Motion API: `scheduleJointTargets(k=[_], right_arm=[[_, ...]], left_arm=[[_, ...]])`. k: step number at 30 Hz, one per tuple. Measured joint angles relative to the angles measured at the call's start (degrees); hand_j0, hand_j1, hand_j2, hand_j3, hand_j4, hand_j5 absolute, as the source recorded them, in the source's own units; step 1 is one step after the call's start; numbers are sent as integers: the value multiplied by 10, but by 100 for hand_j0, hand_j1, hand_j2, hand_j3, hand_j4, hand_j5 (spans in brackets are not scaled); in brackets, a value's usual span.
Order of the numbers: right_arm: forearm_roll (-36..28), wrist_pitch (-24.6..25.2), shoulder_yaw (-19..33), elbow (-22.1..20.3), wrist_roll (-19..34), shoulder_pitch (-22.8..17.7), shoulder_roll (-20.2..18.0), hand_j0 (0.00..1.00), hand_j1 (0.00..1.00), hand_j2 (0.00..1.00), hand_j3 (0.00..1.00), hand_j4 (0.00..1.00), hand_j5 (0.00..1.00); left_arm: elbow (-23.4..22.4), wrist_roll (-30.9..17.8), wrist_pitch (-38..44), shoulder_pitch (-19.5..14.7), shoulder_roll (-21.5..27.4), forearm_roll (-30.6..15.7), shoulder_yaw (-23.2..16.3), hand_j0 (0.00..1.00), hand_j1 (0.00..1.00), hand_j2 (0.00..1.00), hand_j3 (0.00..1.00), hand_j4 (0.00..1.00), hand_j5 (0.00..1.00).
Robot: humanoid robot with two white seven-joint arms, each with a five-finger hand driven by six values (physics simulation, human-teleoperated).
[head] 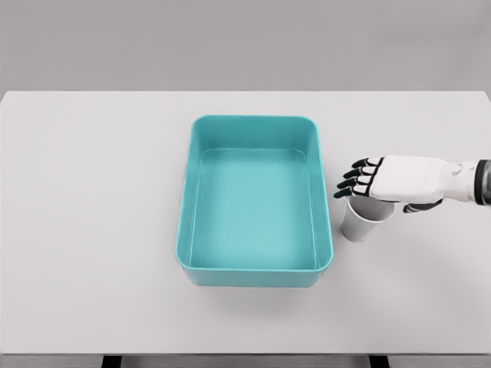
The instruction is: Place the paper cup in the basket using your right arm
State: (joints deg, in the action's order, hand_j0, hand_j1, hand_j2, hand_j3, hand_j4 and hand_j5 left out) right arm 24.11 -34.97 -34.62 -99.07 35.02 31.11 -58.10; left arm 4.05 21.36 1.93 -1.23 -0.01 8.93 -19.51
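A white paper cup (pixel 360 222) stands upright on the table just right of the teal basket (pixel 255 274). My right hand (pixel 383 188) comes in from the right edge and hovers over the cup's mouth, palm down. Its dark-tipped fingers (pixel 354 178) are spread toward the basket's right wall and its thumb (pixel 418 207) hangs on the cup's right side. The hand holds nothing. It hides the far part of the cup's rim. The basket is empty, with its long side running away from me.
The white table (pixel 92 230) spreads wide around the basket, with its front edge near the bottom of the view and a grey wall behind.
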Motion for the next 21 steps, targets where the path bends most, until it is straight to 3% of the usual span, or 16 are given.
scheduleJointTargets(k=[14, 21], right_arm=[[0, -1, -1, -3, 0, -1, 4, 100, 100, 100, 100, 100, 100], [1, -2, -1, -4, 0, -1, 2, 88, 88, 88, 88, 88, 88]], left_arm=[[0, 0, 0, 0, 0, 0, 0, 100, 100, 100, 100, 100, 100], [0, 0, 0, 0, 0, 0, 0, 100, 100, 100, 100, 100, 100]])
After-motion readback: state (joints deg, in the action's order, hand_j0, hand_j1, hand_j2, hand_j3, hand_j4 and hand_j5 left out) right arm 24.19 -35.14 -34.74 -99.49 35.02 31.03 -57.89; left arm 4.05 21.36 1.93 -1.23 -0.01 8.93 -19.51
